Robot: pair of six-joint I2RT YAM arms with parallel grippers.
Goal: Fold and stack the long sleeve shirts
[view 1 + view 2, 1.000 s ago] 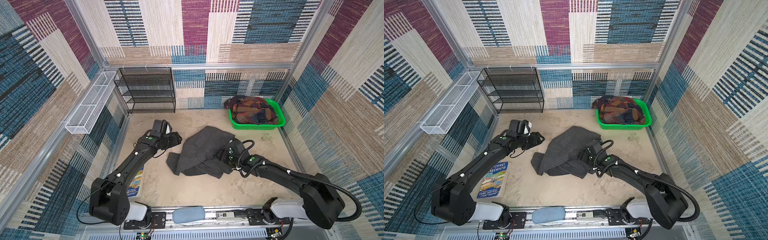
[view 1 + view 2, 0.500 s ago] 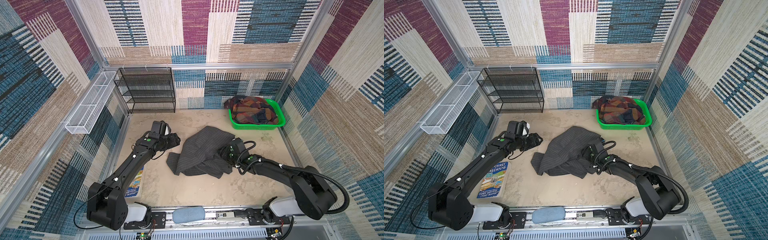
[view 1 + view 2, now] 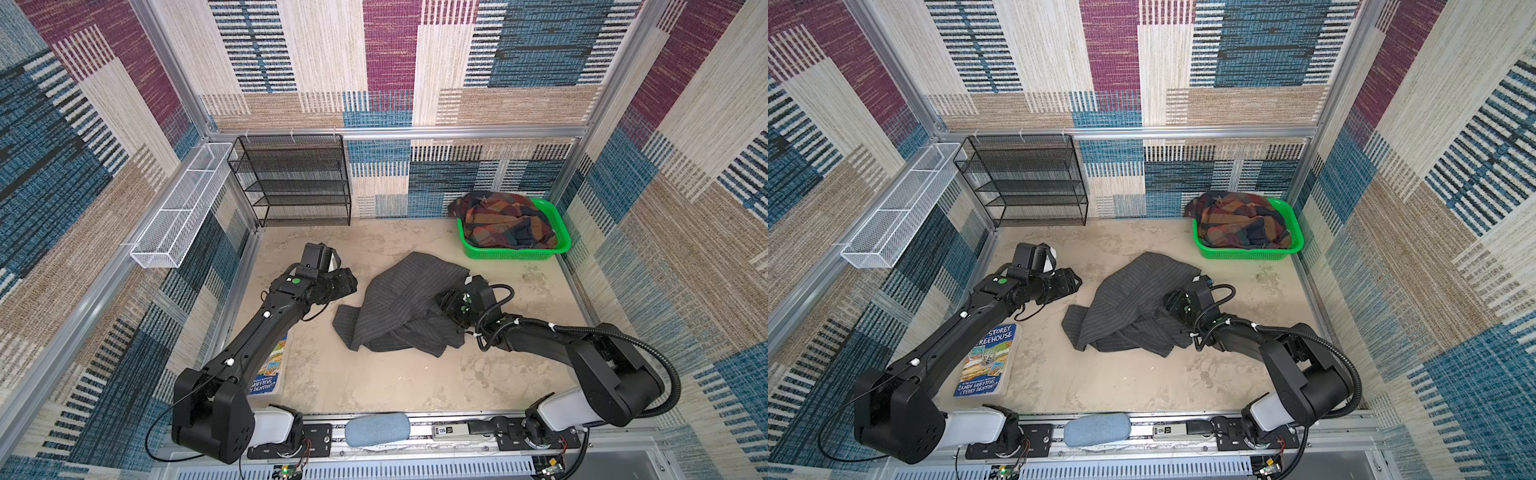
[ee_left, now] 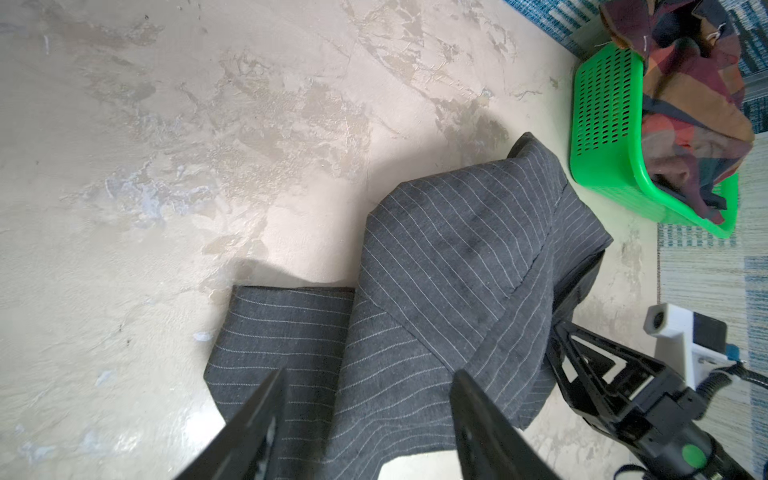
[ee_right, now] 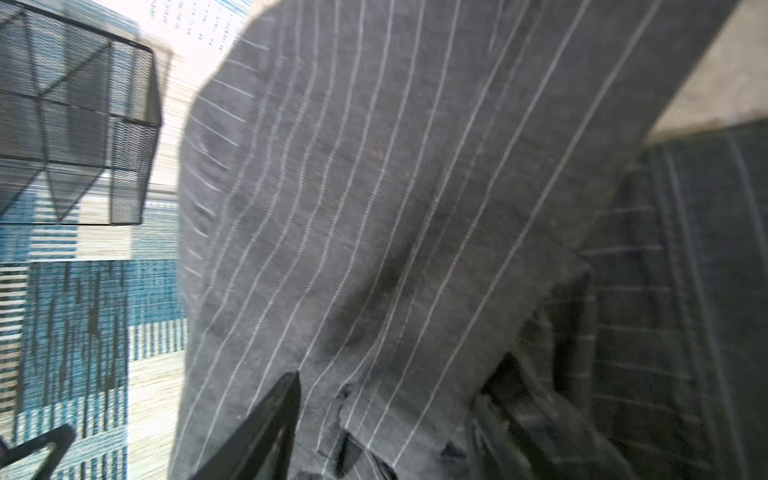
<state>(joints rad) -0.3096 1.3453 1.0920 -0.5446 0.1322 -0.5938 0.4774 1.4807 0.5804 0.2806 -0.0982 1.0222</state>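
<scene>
The dark grey pinstriped shirt (image 3: pixel 399 307) (image 3: pixel 1125 307) lies crumpled in the middle of the table. The plaid shirt (image 3: pixel 505 220) (image 3: pixel 1237 222) is heaped in the green basket (image 3: pixel 515 253) at the back right. My right gripper (image 3: pixel 446 301) (image 3: pixel 1169 301) is pushed into the grey shirt's right edge. In the right wrist view the right gripper (image 5: pixel 386 399) has its jaws apart with striped cloth (image 5: pixel 395 187) bunched between them. My left gripper (image 3: pixel 349 282) (image 4: pixel 368 382) stands open, empty, just left of the grey shirt (image 4: pixel 449 266).
A black wire shelf (image 3: pixel 295 183) stands against the back wall. A white wire basket (image 3: pixel 178 208) hangs on the left wall. A book (image 3: pixel 988 361) lies at the front left under my left arm. A blue-grey pad (image 3: pixel 376 430) sits on the front rail.
My right gripper has hardly moved at the grey shirt's right edge. The left arm has hardly moved.
</scene>
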